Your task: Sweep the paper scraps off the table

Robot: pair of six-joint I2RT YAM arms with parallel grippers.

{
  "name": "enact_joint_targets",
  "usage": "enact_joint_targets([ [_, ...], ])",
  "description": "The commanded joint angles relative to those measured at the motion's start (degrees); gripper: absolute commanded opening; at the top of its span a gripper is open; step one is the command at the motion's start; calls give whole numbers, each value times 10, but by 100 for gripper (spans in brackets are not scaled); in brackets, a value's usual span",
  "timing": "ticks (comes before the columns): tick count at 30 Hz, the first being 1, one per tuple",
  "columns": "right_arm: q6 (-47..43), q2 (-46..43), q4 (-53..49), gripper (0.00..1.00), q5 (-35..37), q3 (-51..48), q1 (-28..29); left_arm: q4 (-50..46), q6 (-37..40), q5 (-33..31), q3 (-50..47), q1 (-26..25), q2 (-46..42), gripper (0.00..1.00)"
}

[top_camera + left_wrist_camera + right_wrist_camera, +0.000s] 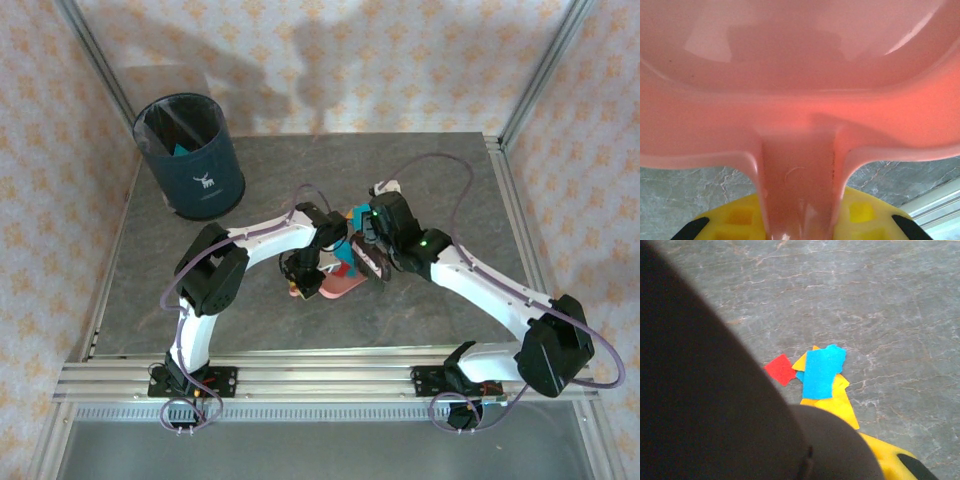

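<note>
The waste bin point(195, 165), dark blue, is standing on the far left corner of the table point(450, 180).

The left arm point(215, 275) is reaching from its base toward the table centre. The left gripper point(800, 227) is pinching the handle of the pink dustpan point(800, 75); the yellow fingers point(860, 212) are pressing against both sides of the handle. In the top view the dustpan point(338, 287) is lying at the table centre, just right of the left wrist. In the left wrist view the pan is lying out past the fingers, with grey table surface point(690, 195) showing beneath it.

Some paper scraps are in the dustpan, and others are lying on the table point(890, 300) in one small cluster. A blue piece is overlapping yellow-orange pieces point(840, 402), and a red piece point(781, 369) is lying just beside them on the left. In the top view the scraps point(354, 214) are showing between the two wrists, some in the dustpan and some beside it.

The right gripper point(375, 255) is pressing its jaws together on a hand brush with dark bristles. One yellow finger point(887, 457) is touching the brush's right side. The right arm point(500, 300) is reaching in from the near right corner.
</note>
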Motion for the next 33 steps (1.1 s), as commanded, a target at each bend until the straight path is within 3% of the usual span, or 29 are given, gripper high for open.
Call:
enact_joint_targets([
  [1,-9,-19,-25,0,-14,3,8,-16,8,-4,5,-5,-3,0],
  [6,2,-69,9,0,41,-31,7,-10,4,-17,4,-5,-10,0],
  [11,26,-117,49,0,147,-70,4,-4,4,-18,6,-5,-16,0],
  [14,41,-120,52,0,204,-75,-6,-4,5,-14,11,-5,-15,0],
  [19,33,-111,89,0,241,-79,-30,-6,2,-15,23,-5,-4,0],
  [27,-44,-34,144,0,231,-44,-57,-15,-2,-15,45,-5,6,0],
  [33,-77,23,151,0,167,-16,-61,-18,-4,-12,54,-5,12,0],
])
